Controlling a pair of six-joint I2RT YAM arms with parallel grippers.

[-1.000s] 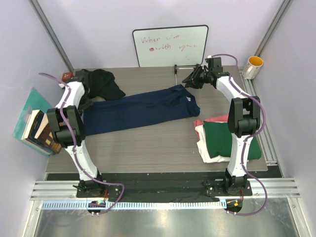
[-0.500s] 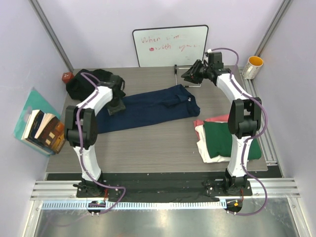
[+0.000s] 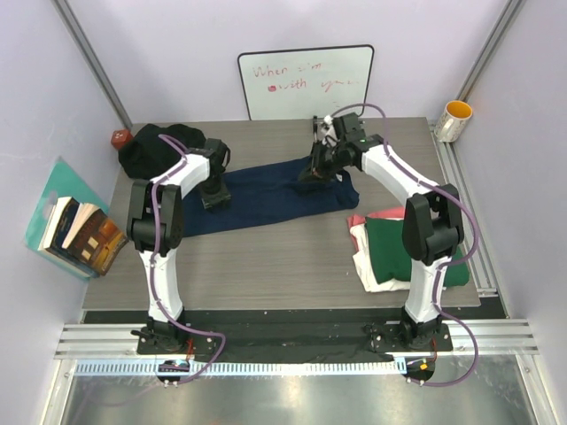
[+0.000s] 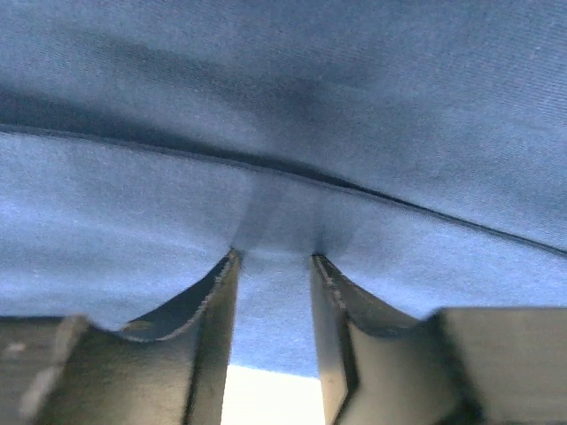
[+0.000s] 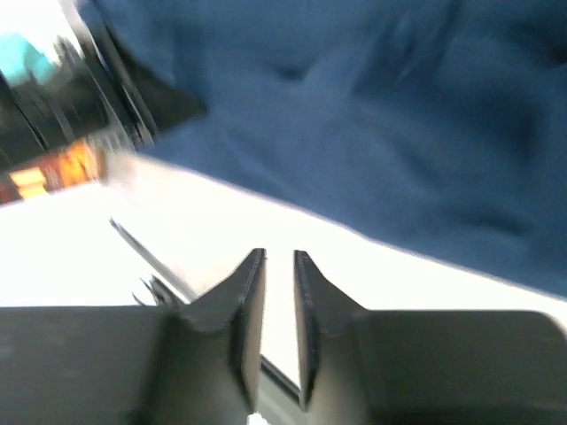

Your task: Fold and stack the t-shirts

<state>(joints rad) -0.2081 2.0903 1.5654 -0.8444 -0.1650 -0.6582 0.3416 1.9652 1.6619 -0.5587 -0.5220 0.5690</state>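
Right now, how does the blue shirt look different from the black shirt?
The navy shirt lies stretched out long across the middle of the table; the black shirt sits bunched in a heap at the back left corner. The left gripper is down at the navy shirt and the right gripper is raised above it, one toward each end; neither is at the black shirt. Both shirts are dark.

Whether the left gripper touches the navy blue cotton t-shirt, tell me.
Touching. Left wrist view: the left gripper presses both fingertips into the navy blue cotton t-shirt.
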